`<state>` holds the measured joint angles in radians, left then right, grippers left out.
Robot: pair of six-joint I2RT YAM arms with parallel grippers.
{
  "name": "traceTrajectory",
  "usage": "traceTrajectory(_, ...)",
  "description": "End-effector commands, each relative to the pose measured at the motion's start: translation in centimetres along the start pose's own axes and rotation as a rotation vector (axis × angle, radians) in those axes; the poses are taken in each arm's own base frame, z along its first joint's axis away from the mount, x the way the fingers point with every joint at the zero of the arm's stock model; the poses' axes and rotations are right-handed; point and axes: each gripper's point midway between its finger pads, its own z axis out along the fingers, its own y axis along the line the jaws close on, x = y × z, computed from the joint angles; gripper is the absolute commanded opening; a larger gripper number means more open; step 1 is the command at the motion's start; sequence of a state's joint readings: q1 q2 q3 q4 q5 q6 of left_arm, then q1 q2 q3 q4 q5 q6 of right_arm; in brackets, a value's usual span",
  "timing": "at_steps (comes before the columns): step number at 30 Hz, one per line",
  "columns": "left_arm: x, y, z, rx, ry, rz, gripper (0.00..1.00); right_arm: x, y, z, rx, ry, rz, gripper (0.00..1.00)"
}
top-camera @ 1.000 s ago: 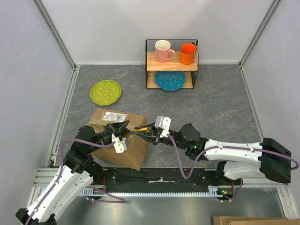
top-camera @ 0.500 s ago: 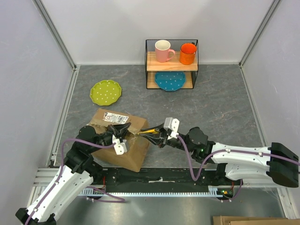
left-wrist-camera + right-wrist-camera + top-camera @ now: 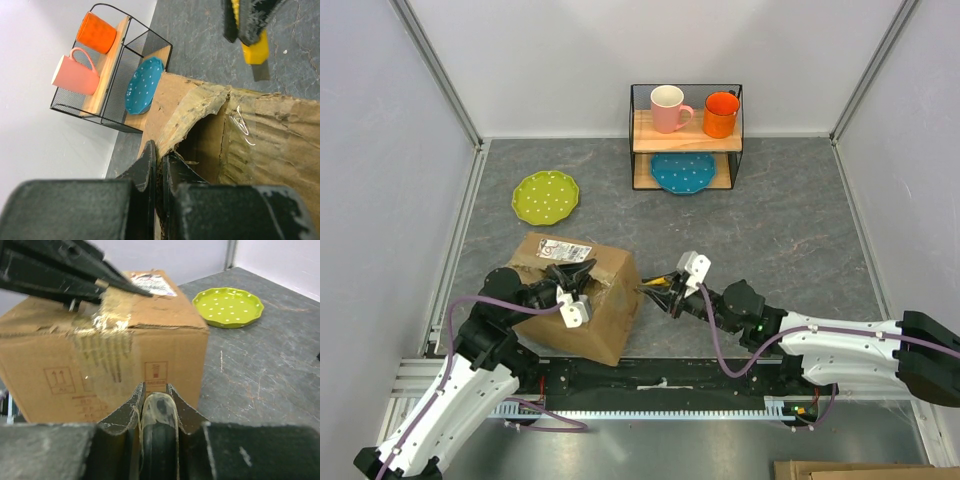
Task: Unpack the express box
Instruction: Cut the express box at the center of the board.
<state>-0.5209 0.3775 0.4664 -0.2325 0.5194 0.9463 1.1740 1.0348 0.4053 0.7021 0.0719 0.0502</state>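
The express box (image 3: 610,310) is a brown carton with a white, red-printed label (image 3: 563,250). It stands at the near left of the table, and its taped top seam is torn open. My left gripper (image 3: 568,283) is on top of the box. In the left wrist view it (image 3: 160,155) is shut on the edge of a torn top flap (image 3: 187,112). My right gripper (image 3: 668,292) is just right of the box and shut on a yellow and black utility knife (image 3: 655,284). The knife's tip points at the box side (image 3: 165,347). The box's inside is dark.
A wire rack (image 3: 686,150) at the back holds a pink mug (image 3: 668,108), an orange mug (image 3: 720,114) and a blue dotted plate (image 3: 683,172). A green dotted plate (image 3: 546,196) lies behind the box. Walls close in the left, right and back.
My right gripper has drawn the knife back to the right, from over the box top to beside its right edge. The box has hardly moved. My left gripper stays on the flap.
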Motion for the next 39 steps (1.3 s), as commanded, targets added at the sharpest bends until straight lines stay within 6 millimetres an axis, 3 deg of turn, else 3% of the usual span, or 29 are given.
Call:
traceTrajectory(1,0.7,-2.0,-0.4,0.060,0.038,-0.136,0.02,-4.2,-2.5,-0.5,0.153,-0.178,0.158,0.00)
traceTrajectory(3,1.5,-2.2,-0.5,0.055,0.062,-0.116,0.02,-5.6,-3.7,-1.2,0.219,-0.275,0.318,0.00)
traceTrajectory(6,3.5,-2.1,-0.6,0.020,0.128,-0.030,0.02,-5.8,-5.1,-1.4,0.264,-0.346,0.541,0.00)
traceTrajectory(8,5.0,-1.5,-0.6,-0.024,0.173,0.111,0.02,-4.9,-6.2,-1.3,0.299,-0.358,0.634,0.00)
traceTrajectory(9,5.1,0.3,-0.9,-0.112,0.191,0.201,0.02,-5.6,-6.1,-1.2,0.271,-0.398,0.682,0.00)
traceTrajectory(11,6.3,0.6,-0.9,-0.136,0.228,0.392,0.02,-4.9,-6.7,-0.8,0.267,-0.418,0.800,0.00)
traceTrajectory(13,7.5,0.7,-1.0,-0.152,0.281,0.540,0.02,-6.2,-7.0,-0.9,0.222,-0.494,0.894,0.00)
traceTrajectory(16,8.3,1.0,-1.3,-0.183,0.327,0.598,0.02,-6.0,-7.2,0.1,0.194,-0.521,0.951,0.00)
traceTrajectory(18,8.4,1.2,-1.5,-0.192,0.338,0.580,0.02,-7.1,-7.0,0.9,0.153,-0.550,0.973,0.00)
traceTrajectory(21,8.5,0.9,-1.4,-0.178,0.342,0.555,0.02,-6.8,-6.9,2.1,0.131,-0.555,1.031,0.00)
traceTrajectory(22,8.5,0.9,-1.4,-0.176,0.341,0.554,0.02,-5.8,-7.3,2.6,0.150,-0.550,1.049,0.00)
traceTrajectory(24,8.2,0.9,-1.3,-0.175,0.332,0.550,0.02,-6.7,-7.2,2.5,0.104,-0.611,1.104,0.00)
traceTrajectory(25,8.2,0.9,-1.2,-0.174,0.332,0.546,0.02,-5.7,-7.5,3.1,0.112,-0.603,1.129,0.00)
traceTrajectory(27,8.2,0.8,-1.2,-0.172,0.334,0.534,0.02,-7.0,-7.4,3.2,0.044,-0.669,1.194,0.00)
traceTrajectory(28,8.2,0.8,-1.1,-0.172,0.335,0.528,0.02,-5.8,-7.5,3.8,0.057,-0.647,1.222,0.00)
traceTrajectory(30,8.3,0.8,-1.1,-0.174,0.335,0.504,0.02,-6.5,-7.2,4.4,0.025,-0.650,1.211,0.00)
traceTrajectory(39,8.3,1.0,-1.0,-0.197,0.335,0.368,0.02,-9.2,-7.0,2.6,0.006,-0.711,1.143,0.00)
